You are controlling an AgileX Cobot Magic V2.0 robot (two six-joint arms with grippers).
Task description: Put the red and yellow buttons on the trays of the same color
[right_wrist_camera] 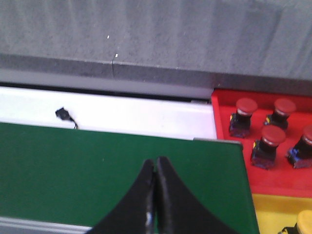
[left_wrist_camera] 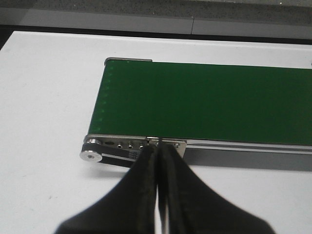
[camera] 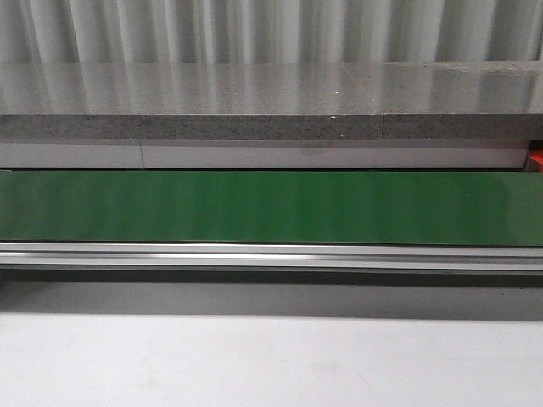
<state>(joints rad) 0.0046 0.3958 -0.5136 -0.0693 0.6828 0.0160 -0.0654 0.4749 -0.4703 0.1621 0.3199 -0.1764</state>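
Observation:
In the right wrist view a red tray beside the end of the green belt holds several red buttons. A yellow tray lies beside it, with part of a yellow button showing at the picture's edge. My right gripper is shut with nothing in it, over the belt near its end. My left gripper is shut and empty, at the other end of the belt, by the metal side rail. The front view shows only the bare belt.
A grey stone ledge runs behind the conveyor. An aluminium rail borders the belt's near side, with the white table in front. A small black cable clip sits on the white strip behind the belt.

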